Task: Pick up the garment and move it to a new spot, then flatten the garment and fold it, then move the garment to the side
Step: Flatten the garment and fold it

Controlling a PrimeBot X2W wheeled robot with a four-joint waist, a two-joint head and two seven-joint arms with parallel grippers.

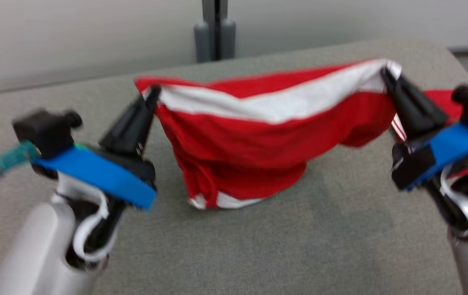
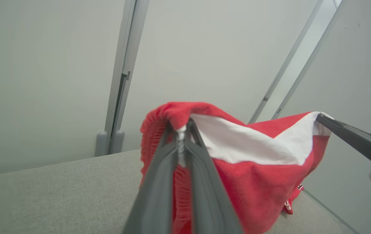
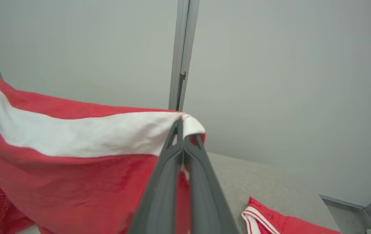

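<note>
A red garment (image 1: 258,155) with a white band hangs between my two grippers above the grey table (image 1: 299,246), its lower end touching the surface. My left gripper (image 1: 152,92) is shut on the garment's left top corner, seen close in the left wrist view as the left gripper (image 2: 182,128) pinching red and white cloth (image 2: 253,169). At the other top corner, my right gripper (image 1: 387,71) is shut on the white band, and the right wrist view shows the right gripper (image 3: 182,125) clamped on the garment (image 3: 75,175).
A second red piece with white stripes (image 3: 279,221) lies on the table to the right, behind my right arm (image 1: 442,102). A grey post (image 1: 215,28) stands behind the table's far edge against a pale wall.
</note>
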